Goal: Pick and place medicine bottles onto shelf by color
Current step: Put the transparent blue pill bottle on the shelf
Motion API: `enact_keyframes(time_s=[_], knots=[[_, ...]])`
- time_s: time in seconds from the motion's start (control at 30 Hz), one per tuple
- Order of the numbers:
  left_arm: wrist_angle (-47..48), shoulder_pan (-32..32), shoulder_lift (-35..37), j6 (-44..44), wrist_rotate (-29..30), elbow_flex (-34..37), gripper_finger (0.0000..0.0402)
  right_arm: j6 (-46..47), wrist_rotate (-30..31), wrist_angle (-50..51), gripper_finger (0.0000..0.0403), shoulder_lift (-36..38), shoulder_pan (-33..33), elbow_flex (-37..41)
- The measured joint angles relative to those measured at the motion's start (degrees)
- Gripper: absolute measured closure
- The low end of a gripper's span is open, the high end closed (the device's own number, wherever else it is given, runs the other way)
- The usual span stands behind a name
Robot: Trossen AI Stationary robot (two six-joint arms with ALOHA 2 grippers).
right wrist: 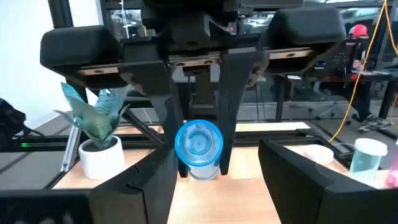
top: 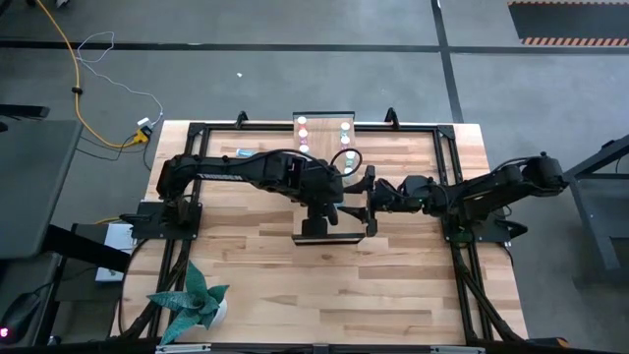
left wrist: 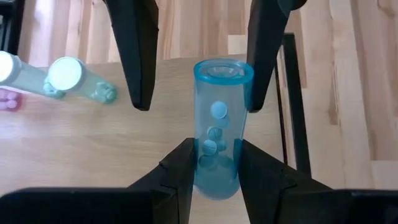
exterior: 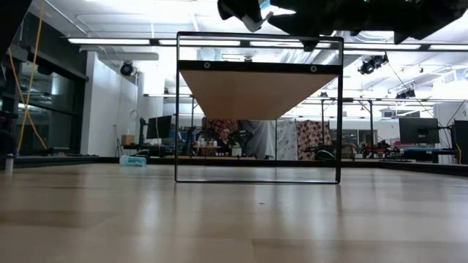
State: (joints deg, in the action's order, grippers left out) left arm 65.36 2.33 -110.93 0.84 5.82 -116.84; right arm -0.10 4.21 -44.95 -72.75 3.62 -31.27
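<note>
Nearest, at the table's near-left edge: potted plant point(top: 192, 298).

Table centre: left gripper point(left wrist: 214, 177) clamps a blue bottle point(left wrist: 219, 124) betw. its two fingers. Bottle's closed base faces the right gripper, small pale pills visible inside. In the high view the bottle is hidden under the arms; only the wrist views show it.

Right gripper point(right wrist: 208, 168) meets it from the right, fingers part open, one on each side of the bottle's base; contact w/ the bottle can't be told.

In the low view both grippers are cut off at the top edge; only the shelf's point(exterior: 257, 93) underside and its thin dark frame show.

Farther: shelf top point(top: 324, 133) carries capped bottles in two columns, pink to the left, green point(left wrist: 78, 79) to the right; exact count is hard to make out, since the arms cover the shelf's near end.
</note>
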Motion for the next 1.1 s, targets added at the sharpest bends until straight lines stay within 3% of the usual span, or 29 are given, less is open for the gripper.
enact_keyframes(time_s=[0.33,0.77,1.1], knots=[[-0.2,-0.1,0.0,0.1,-0.2,0.0,0.0305,0.1,-1.2,-0.3,0.0193,0.0,-0.1,0.0],[-0.4,0.0,0.0,0.5,0.0,0.0,0.0305,0.1,-1.8,-0.4,0.0298,0.0,0.3,0.0],[-0.8,-0.1,0.0,0.6,-0.2,0.0,0.0304,-0.4,-3.2,-0.5,0.0314,0.0,0.2,0.0]])
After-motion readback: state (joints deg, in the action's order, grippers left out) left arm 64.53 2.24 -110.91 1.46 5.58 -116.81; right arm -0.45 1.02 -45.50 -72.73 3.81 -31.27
